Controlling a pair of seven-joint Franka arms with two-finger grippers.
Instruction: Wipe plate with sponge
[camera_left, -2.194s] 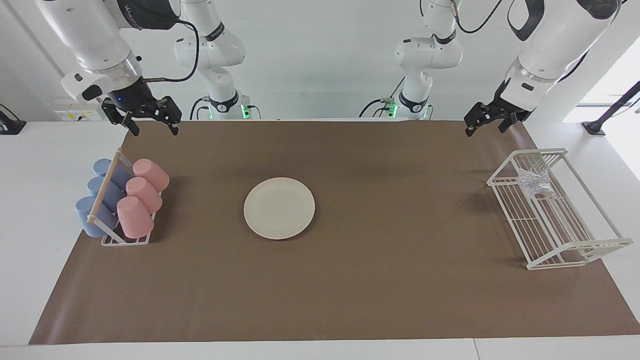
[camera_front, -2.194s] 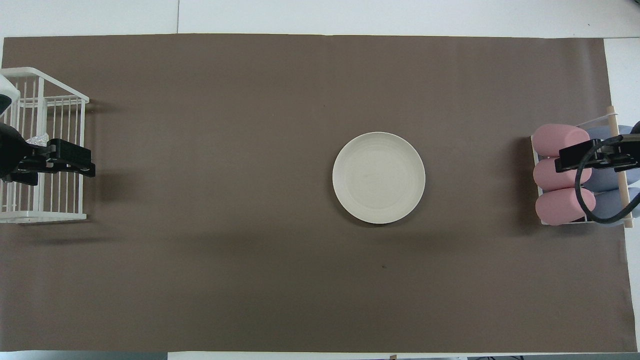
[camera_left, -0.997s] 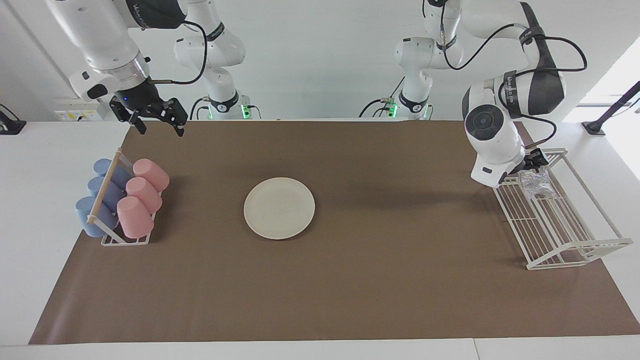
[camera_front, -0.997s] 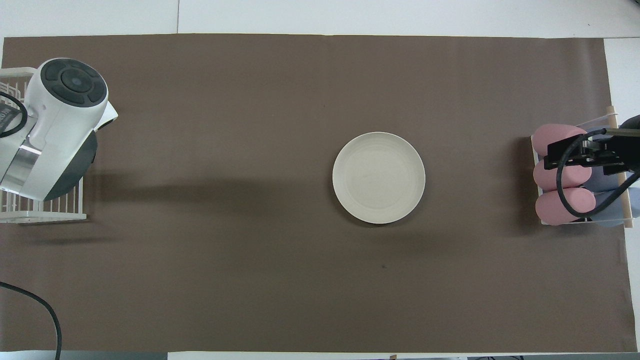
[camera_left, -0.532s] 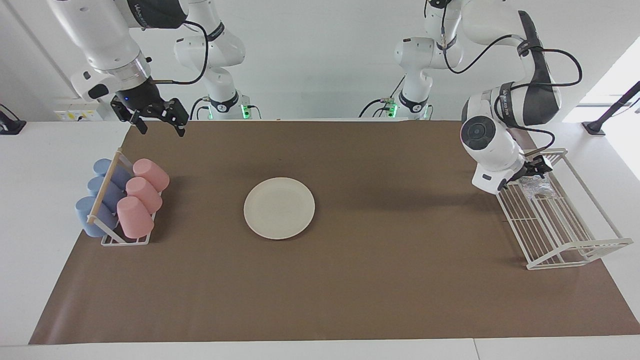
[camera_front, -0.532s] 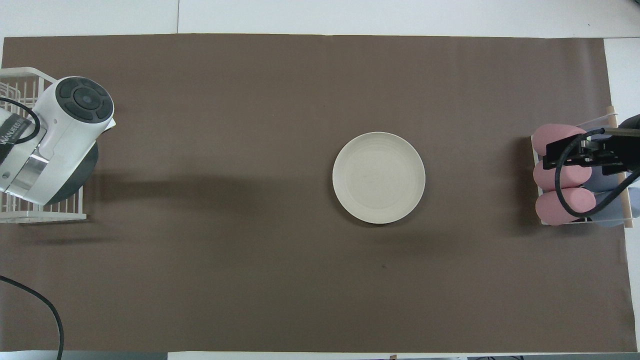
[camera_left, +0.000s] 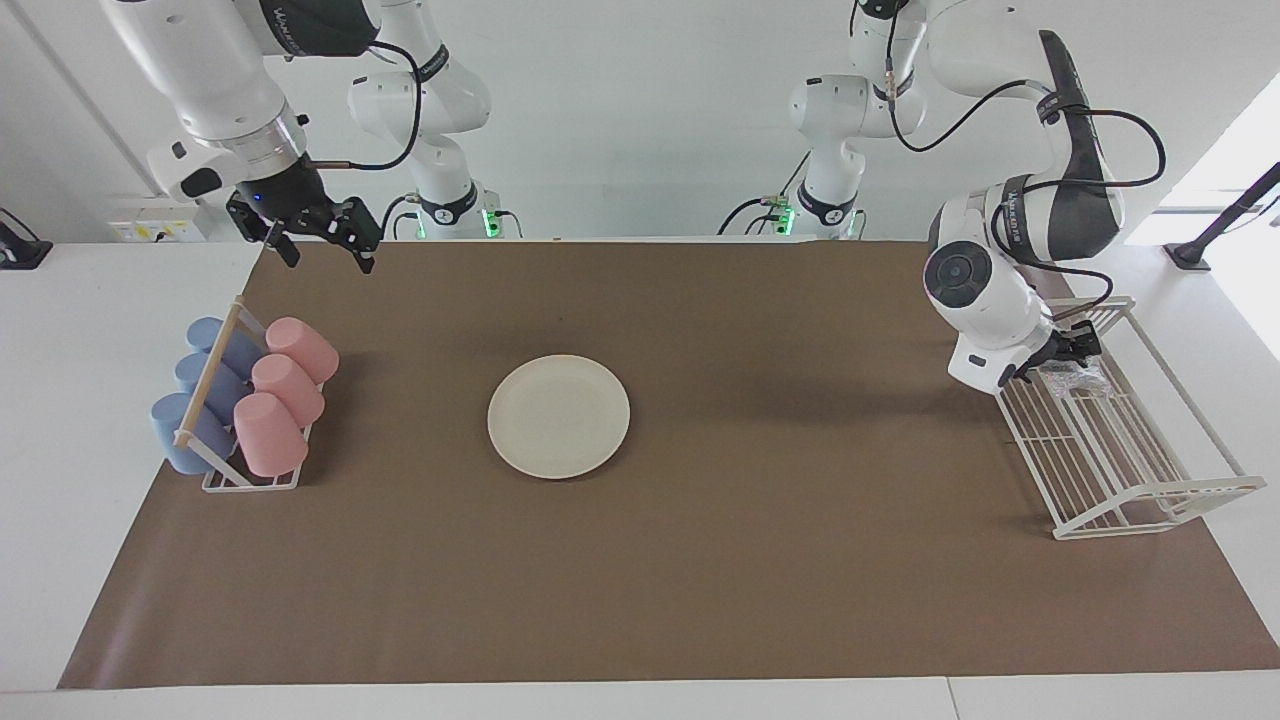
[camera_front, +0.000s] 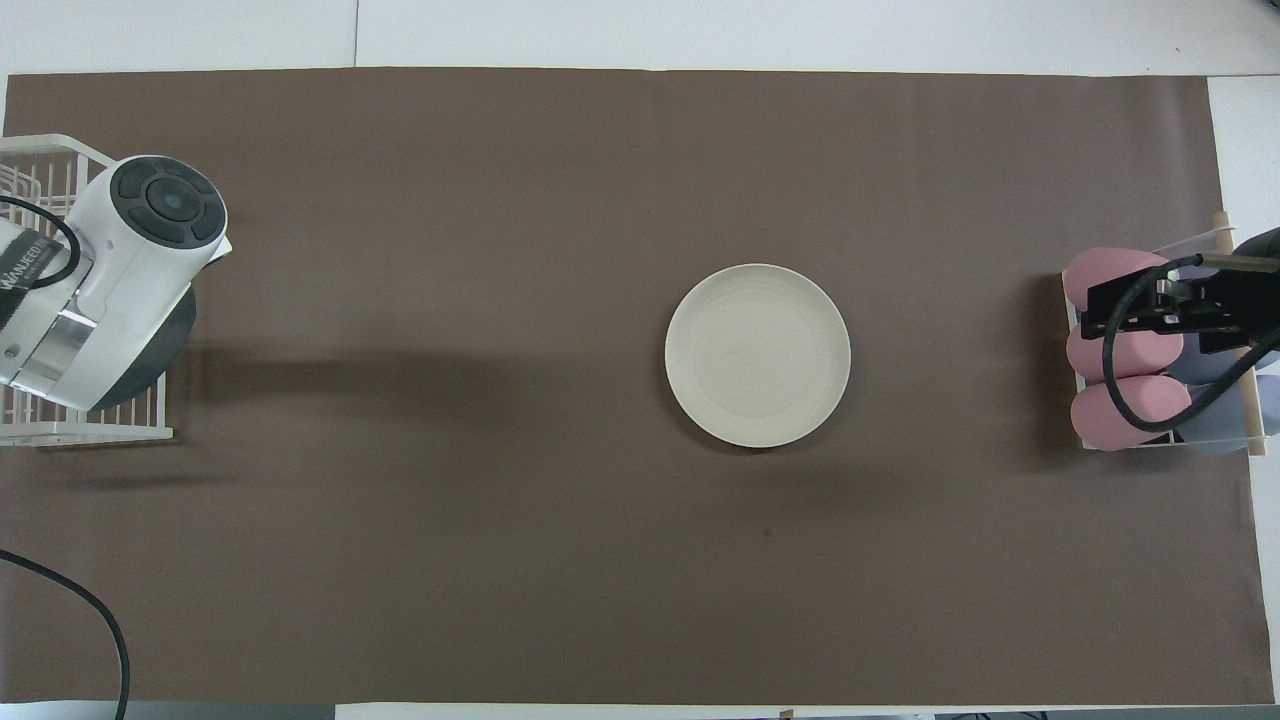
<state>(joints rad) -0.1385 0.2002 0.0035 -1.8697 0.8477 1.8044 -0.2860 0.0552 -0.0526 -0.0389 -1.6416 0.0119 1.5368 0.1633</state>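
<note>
— Where is the sponge for you?

— You'll find the small silvery-grey mesh sponge (camera_left: 1078, 377) in the white wire rack (camera_left: 1130, 470), at mid-height by the facing view's edge at the left arm's end. It lies in the part of the rack nearest the robots.

— And your left tool?

— Your left tool (camera_left: 1072, 350) is down inside that rack, right at the sponge and touching its upper side. I cannot tell whether it has closed on the sponge. In the overhead view the arm's white wrist covers that end of the rack, so tool and sponge are both hidden there.

— The plate?

— The round cream-white plate (camera_left: 558, 416) lies flat on the brown paper mat (camera_left: 800, 550) a little off the frame's centre, toward the right arm's end. It is bare and well apart from both tools.

— Your right arm?

— It waits. Your right tool (camera_left: 328, 258) hangs in the air in the upper corner of the facing view at the right arm's end, its jaws spread wide with nothing between them. From overhead it overlaps the pink cups (camera_left: 285, 400) at mid-height by the frame's edge.

— What else sits on the surface?

— A small cup rack with a wooden bar (camera_left: 208, 378) holds three pink cups and three blue cups (camera_left: 195, 400) lying on their sides. It stands at the end of the mat away from the wire rack, with the plate between the two racks
</note>
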